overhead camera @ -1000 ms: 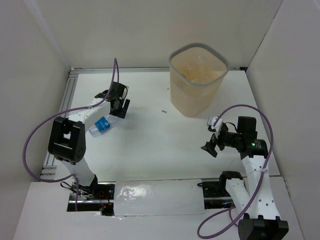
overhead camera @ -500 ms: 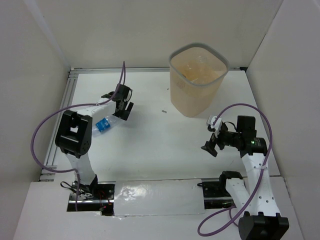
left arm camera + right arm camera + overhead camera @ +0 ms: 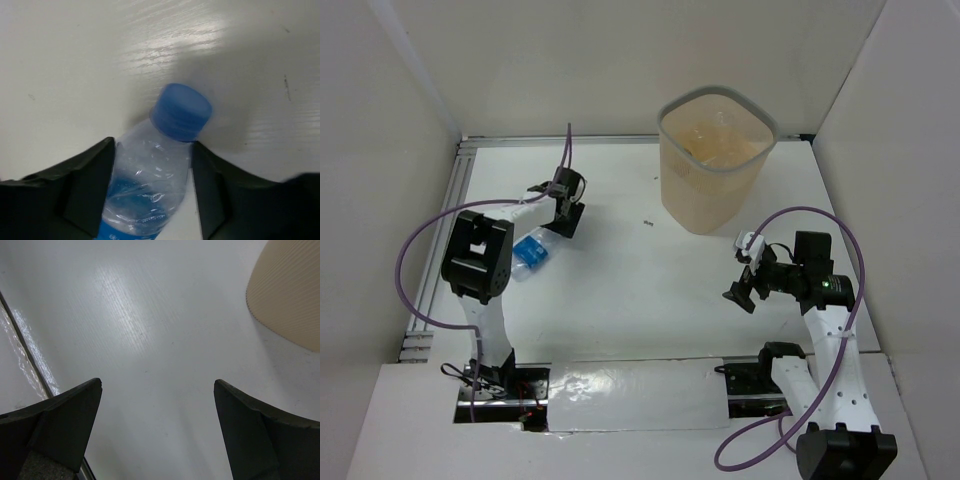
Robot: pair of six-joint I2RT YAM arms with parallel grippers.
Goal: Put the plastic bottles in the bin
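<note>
One clear plastic bottle (image 3: 530, 252) with a blue label lies on the white table at the left, its blue cap (image 3: 181, 111) pointing away from the wrist camera. My left gripper (image 3: 565, 222) is at its neck end. In the left wrist view the left gripper (image 3: 152, 150) has both dark fingers (image 3: 90, 185) on either side of the bottle's (image 3: 150, 190) shoulder. The beige bin (image 3: 705, 200) stands upright at the back right; what lies inside is unclear. My right gripper (image 3: 735, 292) hovers open in front of the bin, and the right wrist view shows nothing in the right gripper (image 3: 157, 385).
A metal rail (image 3: 450, 200) runs along the table's left edge. A silver taped strip (image 3: 630, 395) lies between the arm bases. A tiny dark speck (image 3: 647, 223) sits left of the bin. The bin's ribbed wall (image 3: 290, 295) shows at the right wrist view's top right. White walls enclose the table.
My left gripper moved down to the bottle's neck end and its jaws began to close on it. The bottle shifted slightly right. The right arm stayed still.
</note>
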